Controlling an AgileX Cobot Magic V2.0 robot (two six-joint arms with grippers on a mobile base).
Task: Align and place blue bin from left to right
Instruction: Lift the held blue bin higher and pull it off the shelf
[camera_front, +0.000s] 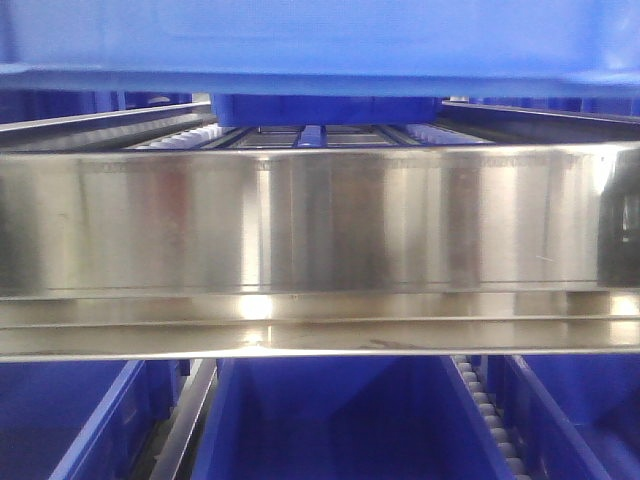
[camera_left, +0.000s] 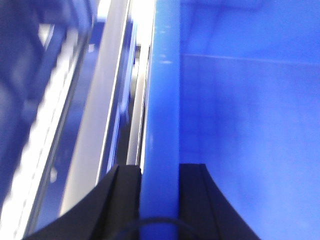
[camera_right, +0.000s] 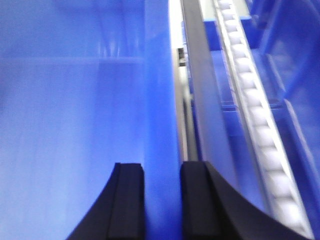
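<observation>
Both ends are clamped: the left gripper pinches the left wall rim of the blue bin and the right gripper pinches the right rim. The bin is smooth, glossy mid-blue plastic, sitting above the shelf at its steel front edge, with a roller track alongside.

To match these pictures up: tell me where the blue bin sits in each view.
Exterior front-facing: the blue bin spans the top edge.
Left wrist: its rim runs up the middle, gripped by the left gripper; its wall fills the right.
Right wrist: its rim runs up the middle, in the right gripper; its wall fills the left.
Shared: white roller track, lower right, far left, right in turn.
</observation>
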